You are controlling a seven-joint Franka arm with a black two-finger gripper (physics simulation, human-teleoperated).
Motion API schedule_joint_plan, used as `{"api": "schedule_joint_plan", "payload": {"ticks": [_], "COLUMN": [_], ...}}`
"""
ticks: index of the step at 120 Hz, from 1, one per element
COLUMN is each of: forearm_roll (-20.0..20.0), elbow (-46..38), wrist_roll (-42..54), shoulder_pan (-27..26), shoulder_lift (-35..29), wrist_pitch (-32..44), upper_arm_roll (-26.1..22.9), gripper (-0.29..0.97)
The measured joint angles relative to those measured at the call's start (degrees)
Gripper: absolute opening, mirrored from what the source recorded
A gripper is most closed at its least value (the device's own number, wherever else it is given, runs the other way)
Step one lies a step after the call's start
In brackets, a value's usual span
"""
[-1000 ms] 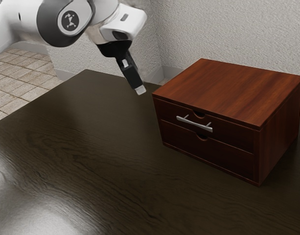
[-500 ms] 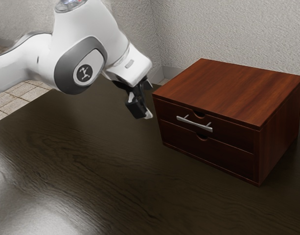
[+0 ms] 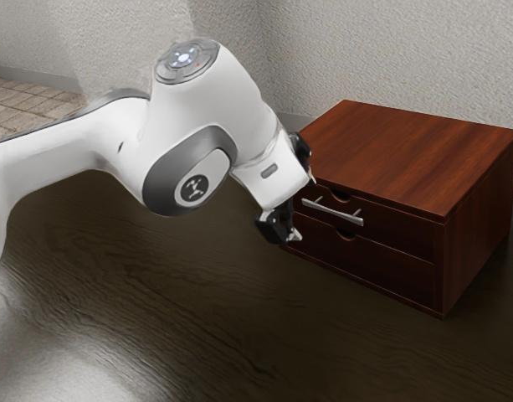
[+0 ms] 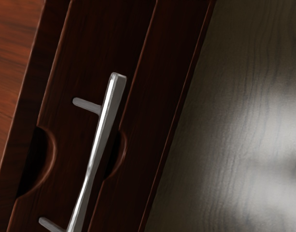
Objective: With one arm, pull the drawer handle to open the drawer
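Two drawers front the cabinet (image 3: 390, 146) on the counter (image 3: 156, 318). The upper drawer (image 3: 390, 222) looks shut, its handle (image 3: 332, 211) on the cabinet's front, near our jaws, whose opening we cannot tell. From the wrist, the handle (image 4: 97, 154) is a stiff, slick metal bar; we judge mid-bar, between its posts (image 4: 86, 104), the best hold. No writing is legible.

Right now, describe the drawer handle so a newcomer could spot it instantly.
Find the reddish-brown wooden cabinet on the dark table. Its upper drawer carries a slim silver bar handle, the only metal part; the lower drawer has just a notch.
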Motion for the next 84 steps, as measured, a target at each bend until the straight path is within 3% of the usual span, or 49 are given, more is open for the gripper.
{"api": "schedule_joint_plan", "payload": {"ticks": [32, 65, 84], "forearm_roll": [0.6, 0.6, 0.6], "elbow": [0.2, -0.6, -0.9], "wrist_roll": [2.2, 3.6, 4.1], "shoulder_pan": [-2.0, 3.6, 3.6], "shoulder_lift": [2.2, 2.8, 2.4], "wrist_pitch": [2.6, 3.4, 3.4], "upper_arm_roll": [0.9, 1.4, 1.1], "gripper": [0.68, 0.68, 0.68]}}
